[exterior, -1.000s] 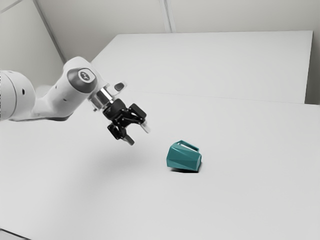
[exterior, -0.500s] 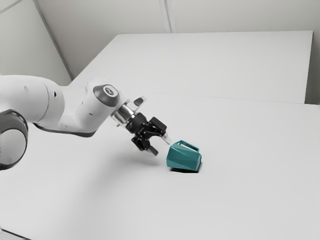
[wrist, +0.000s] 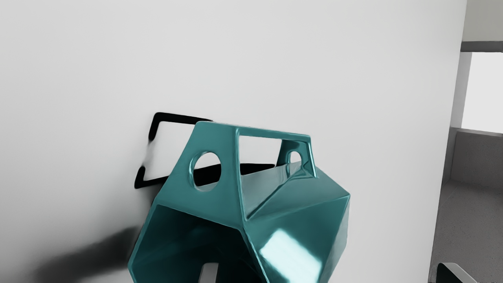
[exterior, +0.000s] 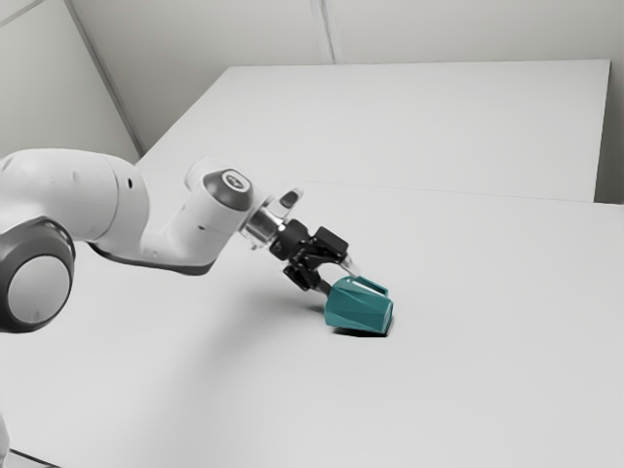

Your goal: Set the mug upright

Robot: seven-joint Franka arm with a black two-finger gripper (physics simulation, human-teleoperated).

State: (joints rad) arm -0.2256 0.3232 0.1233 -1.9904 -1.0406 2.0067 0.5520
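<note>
pincer (exterior: 341, 282) is open, fingers well apart, gripping nothing. it's right at the mug's mouth end. wrist view: one finger (wrist: 209, 273) overlaps the dark mouth (wrist: 188, 236), the other stands out past the mug's side. can't tell if the first tip is inside the mouth or just short of it.

mug (exterior: 359, 307) is on its side on the surface (exterior: 487, 370), mouth toward the pincer, base away, handle (wrist: 230, 157) up top. not upright.

step in hand, my read: lining up a grasp on the mug's wall near the rim. next: get the wall properly between the fingers, close, lift a bit, tip it mouth up, set it on its base, release. risk: slick-looking faceted body could slide or twist if pinched off-centre.

surface is plain white, mug and handle shadows beside the mug. room: pale walls (exterior: 468, 29), grey area (wrist: 471, 220) past the surface edge.
</note>
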